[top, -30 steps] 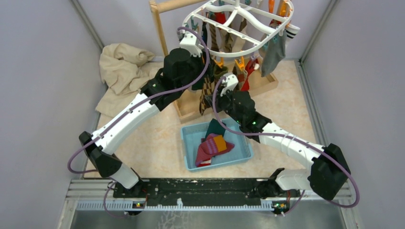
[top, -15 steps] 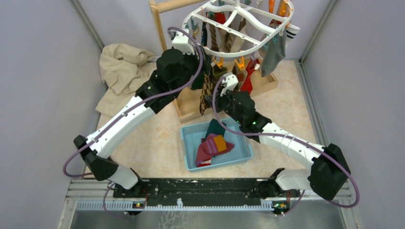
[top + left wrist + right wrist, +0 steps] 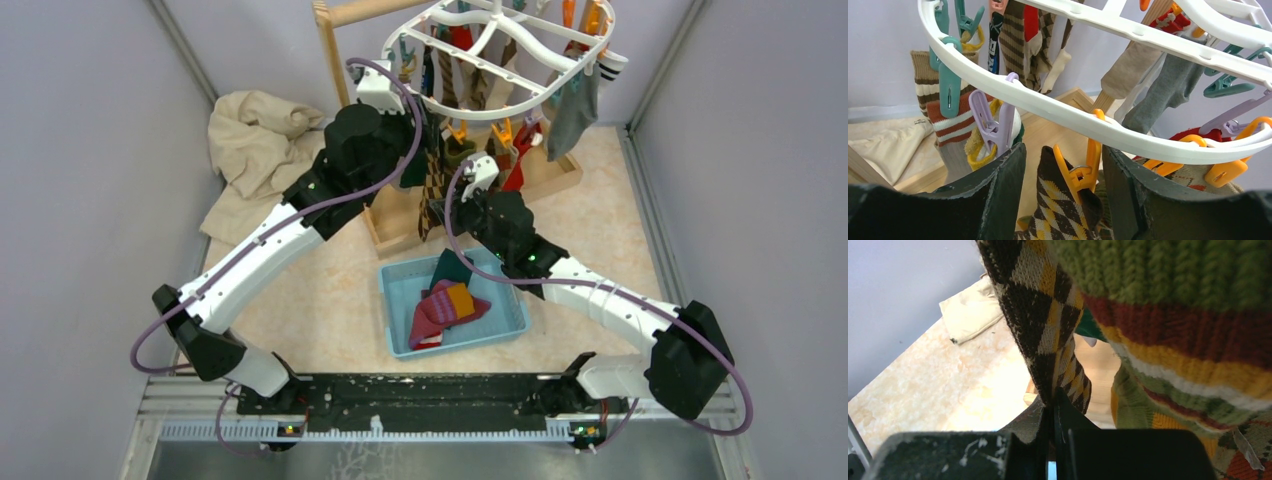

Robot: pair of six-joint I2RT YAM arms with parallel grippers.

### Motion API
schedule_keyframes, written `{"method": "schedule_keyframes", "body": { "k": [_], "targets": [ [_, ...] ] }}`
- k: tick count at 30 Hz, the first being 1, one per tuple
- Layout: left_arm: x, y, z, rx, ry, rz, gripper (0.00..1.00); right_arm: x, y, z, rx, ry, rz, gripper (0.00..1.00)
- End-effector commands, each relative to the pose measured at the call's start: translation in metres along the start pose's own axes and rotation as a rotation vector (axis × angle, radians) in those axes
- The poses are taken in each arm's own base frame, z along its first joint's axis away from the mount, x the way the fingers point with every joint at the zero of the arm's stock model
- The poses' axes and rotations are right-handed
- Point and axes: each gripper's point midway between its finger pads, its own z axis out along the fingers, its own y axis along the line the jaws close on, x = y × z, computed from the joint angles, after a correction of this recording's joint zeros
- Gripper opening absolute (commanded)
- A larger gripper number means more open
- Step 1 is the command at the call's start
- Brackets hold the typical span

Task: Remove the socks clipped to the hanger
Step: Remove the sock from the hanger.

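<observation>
1. Bench (image 3: 320, 310): flat top with a pale, marbled cream surface.
2. Cloth (image 3: 255, 135): beige and soft, crumpled in a heap at the far left corner.
3. Stand (image 3: 335, 60): light wood, with an upright post, a top bar and a shallow boxed base.
4. Hanger (image 3: 1048, 102): a white plastic oval hoop with cross bars, hung from the stand above the base. Its rim carries teal, lilac and orange clips.
5. Tray (image 3: 500, 315): a light blue plastic rectangle with low walls, on the bench in front of the stand. It contains a few loose socks in red, orange and green.
6. Socks (image 3: 572, 115): many of them, knitted and limp, dangling from the clips. They include grey, brown-striped and red ones, and a chunky green one with red and yellow bands (image 3: 1188, 315).
7. Argyle sock (image 3: 1055, 212): a brown, cream and yellow diamond knit, hanging long from the hoop's near edge.
8. Left pincer (image 3: 1063, 160): dark, scuffed fingers, about half spread. They stand either side of the argyle sock's top and its clip, and I cannot tell if they touch.
9. Right pincer (image 3: 1052, 407): black fingers, closed tight and pinching the argyle sock's lower end.
10. Orange clip (image 3: 1080, 175): glossy plastic with a wire spring, biting the argyle sock's cuff just under the rim.
</observation>
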Motion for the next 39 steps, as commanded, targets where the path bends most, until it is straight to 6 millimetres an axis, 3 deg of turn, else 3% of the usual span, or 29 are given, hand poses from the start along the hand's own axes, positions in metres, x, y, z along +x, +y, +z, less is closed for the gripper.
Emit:
{"method": "schedule_keyframes", "body": {
  "k": [1, 7, 14, 25, 39],
  "targets": [
    [-0.006, -0.003, 0.004, 0.007, -0.027, -0.014, 0.63, -0.020, 0.009, 0.004, -0.026, -0.053, -0.006, 0.00],
    [0.001, -0.009, 0.010, 0.030, -0.005, -0.021, 0.59, -0.019, 0.008, 0.003, -0.025, -0.054, -0.004, 0.00],
    [0.006, -0.010, 0.012, 0.030, 0.008, -0.023, 0.63, -0.019, 0.008, 0.002, -0.026, -0.055, -0.003, 0.00],
    [-0.011, -0.011, 0.012, 0.030, -0.053, -0.038, 0.64, -0.017, 0.008, 0.002, -0.027, -0.054, 0.000, 0.00],
    [-0.017, -0.016, 0.011, 0.052, -0.066, -0.037, 0.39, -0.019, 0.009, 0.001, -0.029, -0.049, -0.008, 0.00]
  ]
}}
